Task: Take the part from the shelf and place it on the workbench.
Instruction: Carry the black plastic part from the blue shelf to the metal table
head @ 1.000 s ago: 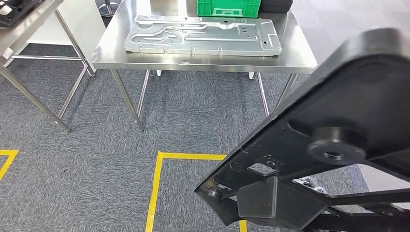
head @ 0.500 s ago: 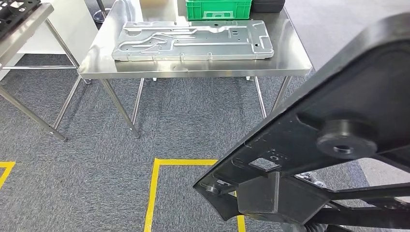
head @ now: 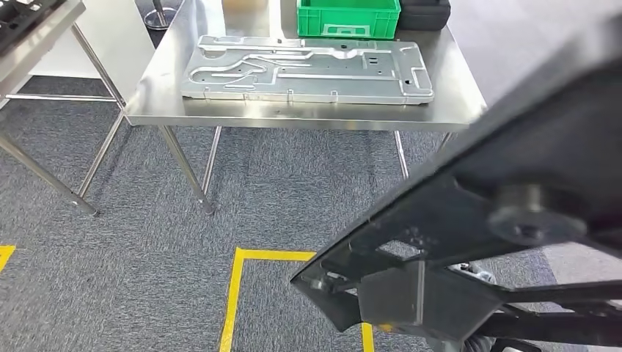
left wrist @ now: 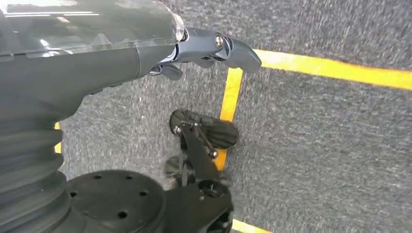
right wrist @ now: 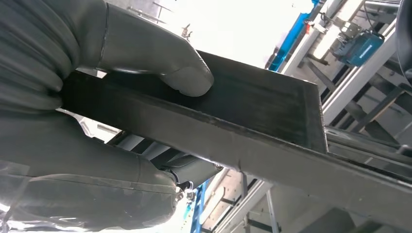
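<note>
- Head view: the black part [head: 506, 220] takes up the lower right of the frame, close to the camera and off the floor. Its long axis runs diagonally, from a near corner at the lower centre up toward the upper right edge.
- The face of the part turned to the camera is ribbed, with a round boss [head: 529, 214] at the right and a small rectangular opening [head: 397, 250] nearer the low end.
- Right wrist view: the right robot hand [right wrist: 87, 126] grips the part [right wrist: 233, 121] by one flat edge, the thick grey thumb [right wrist: 160, 53] pressed on one face and the rest of the hand wrapped under the other. The part's edge stretches away from the hand across the frame to the right side.
- Left wrist view: the left robot hand [left wrist: 204, 48] hangs over grey carpet with nothing in it, its dark fingers [left wrist: 233, 48] loosely extended above a yellow floor line [left wrist: 335, 68].
- Head view, upper centre: a steel bench [head: 308, 114] stands on the carpet, well apart from the held part. A long grey stamped metal panel [head: 308, 70] lies flat on it, lengthwise across the frame, with a green crate [head: 348, 16] just behind it and a dark case [head: 424, 13] at the crate's right.
- A second steel table [head: 33, 37] shows at the upper left corner.
- Yellow tape [head: 238, 293] marks a corner on the carpet at the lower centre.
</note>
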You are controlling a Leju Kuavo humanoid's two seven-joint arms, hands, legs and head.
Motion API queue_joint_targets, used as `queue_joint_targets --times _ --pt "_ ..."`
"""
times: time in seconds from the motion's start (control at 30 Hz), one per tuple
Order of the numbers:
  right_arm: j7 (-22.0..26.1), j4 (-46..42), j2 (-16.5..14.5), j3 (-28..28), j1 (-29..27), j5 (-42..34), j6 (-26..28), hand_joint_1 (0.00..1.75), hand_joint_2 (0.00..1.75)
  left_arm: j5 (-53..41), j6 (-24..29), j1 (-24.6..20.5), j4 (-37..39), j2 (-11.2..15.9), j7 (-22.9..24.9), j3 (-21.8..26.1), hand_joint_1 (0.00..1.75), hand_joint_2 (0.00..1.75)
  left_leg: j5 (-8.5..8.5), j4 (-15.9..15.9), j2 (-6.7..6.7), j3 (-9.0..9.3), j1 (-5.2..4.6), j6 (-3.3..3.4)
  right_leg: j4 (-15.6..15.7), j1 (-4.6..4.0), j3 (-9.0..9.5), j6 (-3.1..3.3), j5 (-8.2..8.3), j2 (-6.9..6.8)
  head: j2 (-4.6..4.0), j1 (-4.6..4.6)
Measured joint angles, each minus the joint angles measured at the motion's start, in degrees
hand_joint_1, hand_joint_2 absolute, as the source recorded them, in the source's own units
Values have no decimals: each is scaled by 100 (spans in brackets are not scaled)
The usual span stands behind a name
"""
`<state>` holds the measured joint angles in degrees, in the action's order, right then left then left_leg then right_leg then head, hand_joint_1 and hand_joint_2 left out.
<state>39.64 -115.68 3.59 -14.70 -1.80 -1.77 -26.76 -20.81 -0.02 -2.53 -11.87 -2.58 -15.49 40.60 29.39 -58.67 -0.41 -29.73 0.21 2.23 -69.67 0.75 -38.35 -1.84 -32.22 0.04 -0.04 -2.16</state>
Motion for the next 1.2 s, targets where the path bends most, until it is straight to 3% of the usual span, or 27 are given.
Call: queue_joint_targets --times 0.03,0.1,0.17,0.27,0.33,0.4,0.43,0.47,0.57,0.6,0.63,0.73,0.8,0.9,0.93,0.97,1.0,1.07,1.1,1.13,1.2 --pt "-1 1 -2 2 10 -1 -3 162 175 -3 0 6 1 -4 1 7 0 175 54 4 -2 58 2 -14 355 -9 80 31 297 -1 0 -3" --pt "-1 9 -5 11 30 -8 -12 162 175 -13 0 -2 2 -16 4 19 0 175 137 23 -10 136 0 -63 870 -54 179 89 629 -12 0 2" --pt "0 15 -9 28 35 -18 -22 162 175 -25 1 -17 2 -24 7 25 0 175 158 36 -9 201 -6 -142 999 -90 193 160 642 -9 0 10" --pt "2 13 -18 59 34 -37 -54 162 175 -50 2 -24 -2 -18 3 31 0 175 230 -167 4 212 -5 -236 1086 -49 395 276 614 15 0 24" --pt "4 12 -32 77 36 -59 -95 162 175 -66 1 -41 -4 -16 -3 39 0 175 468 -729 7 -78 13 -260 1118 -43 526 330 538 8 0 40" --pt "3 12 -43 95 26 -72 -126 162 175 -78 -2 -38 -4 -17 -7 57 0 175 715 -1365 8 -534 28 -296 1118 -52 619 347 448 13 0 48" --pt "3 11 -48 102 19 -73 -132 162 175 -83 -2 -27 -4 -16 -7 68 0 175 723 -1500 8 -698 32 -306 1117 -56 677 346 397 23 0 49" --pt "3 10 -54 109 12 -75 -135 162 175 -84 -2 -16 -4 -16 -6 80 0 175 605 -1434 8 -771 34 -307 1117 -58 748 340 342 33 0 49" --pt "4 -19 -84 143 7 -102 -159 162 175 -86 -1 8 -4 -9 1 122 0 175 -178 -498 12 -641 10 -248 1121 -65 997 303 157 39 0 38" --pt "4 -32 -90 160 7 -111 -171 162 175 -92 -1 8 -4 -5 3 140 0 175 -316 -266 13 -598 -13 -221 1130 -64 1043 278 110 41 0 35" --pt "3 -47 -95 179 4 -119 -180 162 175 -96 1 10 -5 -1 3 155 0 175 -390 -153 14 -582 -38 -190 1140 -59 1083 244 78 44 0 27" --pt "2 -102 -101 240 -20 -128 -201 162 175 -103 7 20 -7 2 -2 183 0 175 -380 -23 8 -444 -41 -88 1064 -53 1158 132 82 51 0 18" --pt "4 -137 -101 272 -18 -137 -211 162 175 -104 9 16 -7 -1 -4 195 0 175 -352 69 6 -279 -5 -44 722 -45 1020 79 17 38 0 -3" --pt "7 -160 -101 304 -24 -147 -225 162 175 -102 9 1 -7 0 -2 219 0 175 -249 110 1 -136 8 -21 -221 -5 329 4 -359 29 0 -23" --pt "7 -161 -101 307 -26 -148 -233 162 175 -97 10 -1 -7 0 1 227 0 175 -197 109 -2 -84 10 -29 -387 7 129 -17 -432 28 0 -23" --pt "7 -161 -101 307 -26 -150 -242 162 175 -91 16 3 -7 -1 7 238 0 175 -140 109 -6 -16 15 -44 -367 17 17 -35 -388 26 0 -23" --pt "7 -161 -101 306 -25 -155 -253 162 175 -84 24 7 -7 -2 12 250 0 175 -77 109 -9 68 23 -62 -173 25 -3 -51 -216 24 0 -23" --pt "8 -153 -101 305 -18 -176 -288 162 175 -68 49 14 -7 -9 22 277 0 175 63 106 -14 255 38 -115 489 32 95 -47 370 13 0 -24" --pt "8 -139 -101 304 -7 -191 -310 162 175 -59 61 10 -7 -11 25 293 0 175 125 107 -18 310 39 -149 747 21 143 -14 561 4 -1 -27" --pt "8 -124 -103 303 3 -203 -326 162 175 -50 72 2 -7 -13 27 311 0 175 184 112 -19 344 37 -190 896 10 166 37 690 -2 -1 -27" --pt "7 -95 -107 302 32 -225 -340 162 175 -35 85 -15 -7 -14 29 344 0 175 234 113 -15 395 29 -274 947 -12 190 154 668 5 -1 -26"
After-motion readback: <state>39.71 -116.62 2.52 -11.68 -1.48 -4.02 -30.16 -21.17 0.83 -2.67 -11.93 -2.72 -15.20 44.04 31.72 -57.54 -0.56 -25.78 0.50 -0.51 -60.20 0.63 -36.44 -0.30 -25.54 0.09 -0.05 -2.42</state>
